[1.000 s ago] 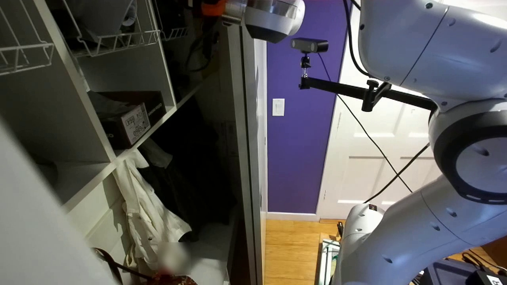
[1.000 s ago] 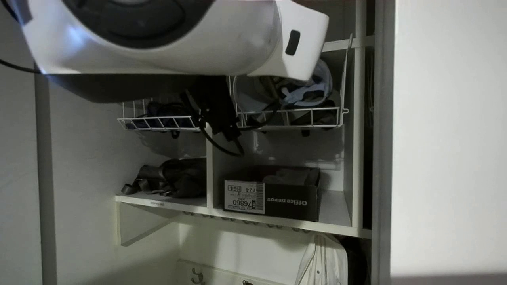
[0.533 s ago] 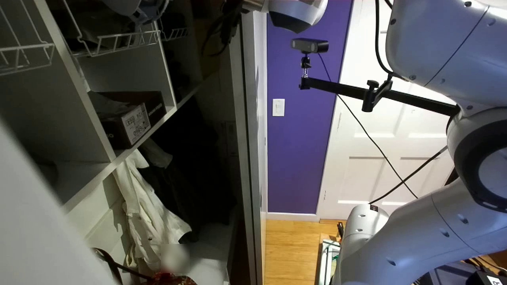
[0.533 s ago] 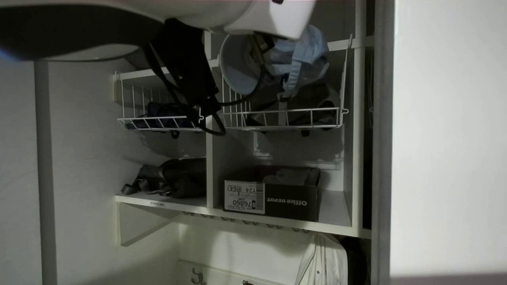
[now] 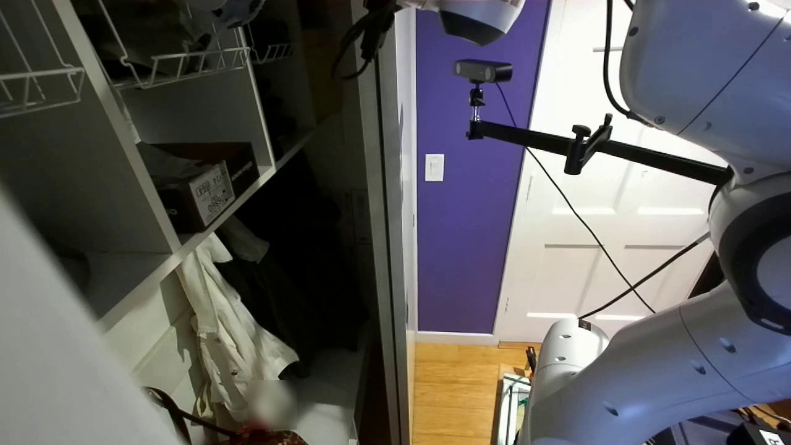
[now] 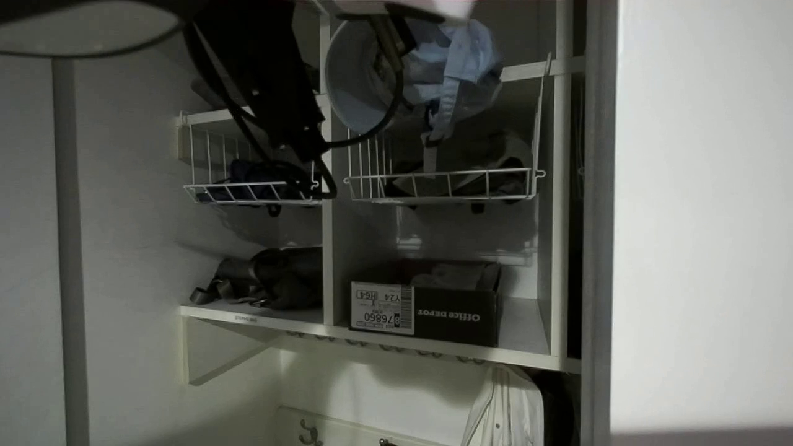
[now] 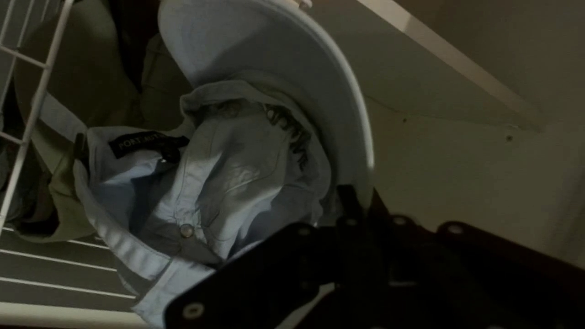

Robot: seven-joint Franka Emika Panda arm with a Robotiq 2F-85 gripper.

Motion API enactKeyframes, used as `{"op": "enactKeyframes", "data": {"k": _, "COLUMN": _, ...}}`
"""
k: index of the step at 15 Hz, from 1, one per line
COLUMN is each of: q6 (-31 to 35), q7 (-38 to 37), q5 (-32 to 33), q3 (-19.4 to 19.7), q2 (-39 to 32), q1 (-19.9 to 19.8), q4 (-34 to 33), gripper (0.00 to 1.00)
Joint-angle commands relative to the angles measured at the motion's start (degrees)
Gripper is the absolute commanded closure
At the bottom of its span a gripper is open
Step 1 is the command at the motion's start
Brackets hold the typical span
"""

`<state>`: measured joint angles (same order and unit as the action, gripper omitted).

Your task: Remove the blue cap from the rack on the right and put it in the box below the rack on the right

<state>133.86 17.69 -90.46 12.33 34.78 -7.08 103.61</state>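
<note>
Arm [image 5: 624, 371], in an exterior view: white, with dark screws [image 5: 660, 120]; at three o'clock, black ring [image 5: 738, 266] around pale disc [image 5: 780, 272]; black cable [image 5: 606, 68] at two o'clock. Gripper [image 7: 361, 201], five o'clock in wrist view: black links [image 7: 247, 274], round pins [image 7: 454, 227] (finish lost in shadow).

Blue cap [image 7: 251, 169], held by brim, inside showing, above white wire rack [image 6: 468, 172], dark labelled box [image 6: 427, 310] beneath

Arm [image 5: 642, 364] bent sharply at right of an exterior view, wrist [image 5: 479, 18] high at the top edge. Gripper [image 7: 361, 201] clenched, jaws nearly together.
</note>
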Motion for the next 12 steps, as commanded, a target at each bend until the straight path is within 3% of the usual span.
{"op": "enactKeyframes", "data": {"k": 1, "q6": -3.0, "q7": -2.0, "q5": 2.2, "q3": 0.8, "q2": 4.4, "q1": -1.9, "q4": 2.8, "gripper": 0.98}}
{"op": "enactKeyframes", "data": {"k": 8, "q6": -8.2, "q7": -11.8, "q5": 7.7, "q3": 2.0, "q2": 7.6, "q1": -4.0, "q4": 7.9, "gripper": 0.98}}
{"op": "enactKeyframes", "data": {"k": 12, "q6": -11.7, "q7": -13.7, "q5": 10.0, "q3": 2.7, "q2": 7.7, "q1": -4.4, "q4": 12.1, "gripper": 0.98}}
